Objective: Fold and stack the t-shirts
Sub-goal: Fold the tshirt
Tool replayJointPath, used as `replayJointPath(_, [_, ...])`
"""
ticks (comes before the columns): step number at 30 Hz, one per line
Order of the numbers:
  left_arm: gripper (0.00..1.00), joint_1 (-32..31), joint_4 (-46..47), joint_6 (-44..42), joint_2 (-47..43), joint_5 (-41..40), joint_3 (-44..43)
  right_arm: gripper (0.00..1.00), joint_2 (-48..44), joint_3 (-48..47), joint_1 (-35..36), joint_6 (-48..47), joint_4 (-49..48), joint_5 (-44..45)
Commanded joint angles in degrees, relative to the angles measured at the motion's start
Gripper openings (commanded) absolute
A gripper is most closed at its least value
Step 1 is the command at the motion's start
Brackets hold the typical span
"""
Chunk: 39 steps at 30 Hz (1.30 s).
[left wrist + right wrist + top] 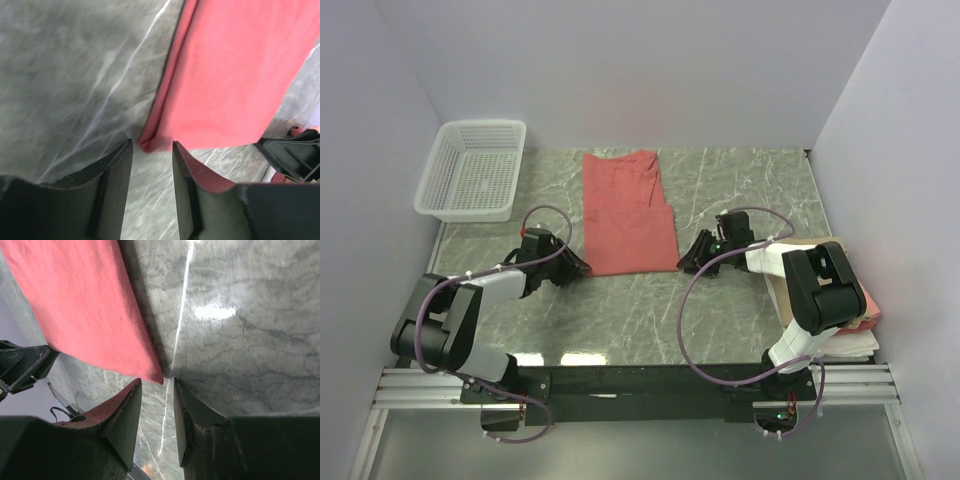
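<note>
Left hand [582,268], jaws parted and empty, sits just off the near left corner of the salmon-red t-shirt [628,215], folded flat into a long strip on the surface [750,190]. Right hand [688,262], jaws likewise apart and empty, faces its near right corner; a white basket [472,170] stands far left, folded shirts [858,340] far right.

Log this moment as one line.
salmon-red cloth t-shirt: folded lengthwise, lying flat | left pincer: open at near-left corner | right pincer: open at near-right corner | held: nothing
</note>
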<state>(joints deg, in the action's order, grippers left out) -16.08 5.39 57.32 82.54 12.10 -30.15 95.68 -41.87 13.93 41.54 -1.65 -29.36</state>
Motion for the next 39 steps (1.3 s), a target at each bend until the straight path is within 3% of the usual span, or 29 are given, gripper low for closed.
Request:
replayJointPath(1, [0.43, 0.0, 4.5, 0.9, 2.6, -0.2, 1.4, 0.40, -0.4, 0.7, 0.7, 0.9, -2.9, 2.3])
replayJointPath(12, [0.26, -0.5, 4.3, 1.3, 5.9, -1.3, 1.1, 0.38, 2.0, 0.7, 2.5, 2.8, -5.6, 2.8])
replayJointPath(14, [0.18, -1.1, 4.3, 1.3, 6.6, -0.9, 0.6, 0.36, 2.3, 0.5, 2.9, 3.3, -6.0, 2.4])
replayJointPath(18, [0.04, -2.6, 2.4, 1.7, 6.2, -1.5, -0.1, 0.22, 2.2, 0.6, 3.6, 3.6, -6.6, 2.3])
replayJointPath(20, [0.01, -3.4, 1.1, 1.8, 4.8, -2.3, 0.4, 0.06, 1.6, 1.5, 3.6, 3.8, -6.8, 2.5])
replayJointPath(21, [0.01, -3.6, 0.9, 2.1, 4.2, -2.5, 0.7, 0.04, 1.0, 1.9, 3.6, 3.8, -6.9, 2.5])
replayJointPath(23, [0.01, -3.8, -0.4, 2.4, 2.0, -3.0, 2.0, 0.00, -0.5, 3.3, 3.6, 3.8, -7.0, 2.4])
replayJointPath(31, [0.01, -5.7, -5.2, 3.7, -12.2, -4.6, 8.5, 0.00, -10.8, 11.8, 3.7, 3.0, -6.0, 2.7])
replayJointPath(39, [0.01, -10.0, -16.7, 6.7, -33.5, -6.1, 14.2, 0.00, -30.3, 23.3, 7.9, 5.7, -2.8, 5.5])
